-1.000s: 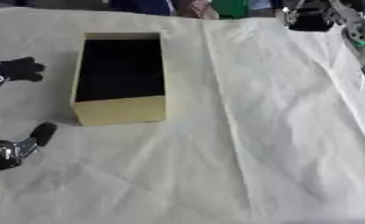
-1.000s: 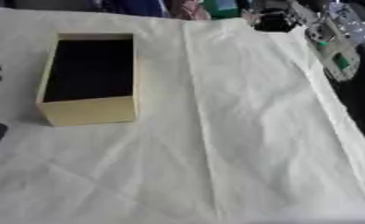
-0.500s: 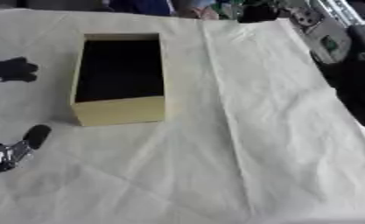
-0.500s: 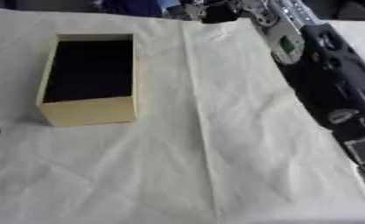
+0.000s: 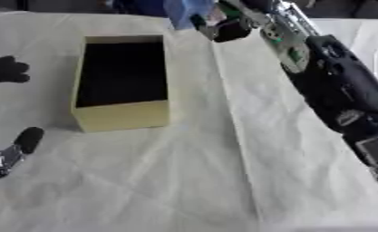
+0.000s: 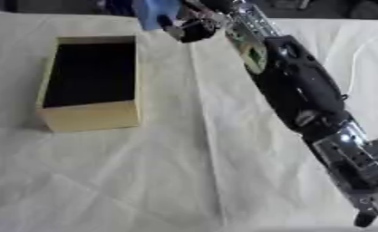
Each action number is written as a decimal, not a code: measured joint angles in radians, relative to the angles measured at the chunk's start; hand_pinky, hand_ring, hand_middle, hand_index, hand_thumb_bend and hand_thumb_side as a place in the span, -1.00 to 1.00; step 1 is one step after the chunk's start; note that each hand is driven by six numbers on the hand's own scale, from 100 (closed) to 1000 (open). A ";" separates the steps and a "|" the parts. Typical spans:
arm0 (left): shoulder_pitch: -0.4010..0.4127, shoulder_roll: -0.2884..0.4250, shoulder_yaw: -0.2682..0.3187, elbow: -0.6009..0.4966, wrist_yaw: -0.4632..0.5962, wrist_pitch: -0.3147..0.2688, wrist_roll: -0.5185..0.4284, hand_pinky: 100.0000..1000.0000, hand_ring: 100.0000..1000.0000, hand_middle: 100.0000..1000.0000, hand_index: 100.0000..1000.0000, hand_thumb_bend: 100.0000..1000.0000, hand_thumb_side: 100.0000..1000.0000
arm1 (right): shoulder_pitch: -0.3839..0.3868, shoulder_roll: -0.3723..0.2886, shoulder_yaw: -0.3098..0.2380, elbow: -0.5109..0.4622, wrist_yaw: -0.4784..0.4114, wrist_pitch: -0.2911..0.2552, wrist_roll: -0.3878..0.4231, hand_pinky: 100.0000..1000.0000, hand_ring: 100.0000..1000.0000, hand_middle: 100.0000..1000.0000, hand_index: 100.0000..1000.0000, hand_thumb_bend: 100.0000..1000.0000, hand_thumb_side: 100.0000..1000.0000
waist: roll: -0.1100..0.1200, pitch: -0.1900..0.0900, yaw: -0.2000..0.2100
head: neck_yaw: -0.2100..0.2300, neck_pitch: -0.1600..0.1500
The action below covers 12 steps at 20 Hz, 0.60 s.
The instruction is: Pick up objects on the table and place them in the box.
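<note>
Reaching far across the table, the right hand point(image 5: 223, 28) curls round a blue object point(image 5: 185, 10) beyond the box point(image 5: 122, 115); it should lift clear, then lower inside the walls.

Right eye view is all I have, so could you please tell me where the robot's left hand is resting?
Observer: The left hand shows at the left edge of the left eye view, low down, below and to the left of the open yellowish cardboard box. Your view cuts nearly all of it off.
Operator: Thank you. Is it touching the box?
Observer: No. A strip of bare white cloth lies between the hand and the box's near corner.
Operator: Does anything else show at that edge?
Observer: Yes, another black part of that hand sits higher up, level with the box's long left wall and apart from it.
</note>
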 measured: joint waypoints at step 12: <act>-0.002 -0.007 -0.005 0.000 0.022 0.019 0.041 0.72 0.52 0.55 0.90 -0.38 -0.16 | 0.000 0.049 0.056 0.002 0.191 -0.091 0.021 0.68 0.69 0.84 0.95 -1.00 -0.42 | -0.005 0.000 0.002 | -0.007 -0.005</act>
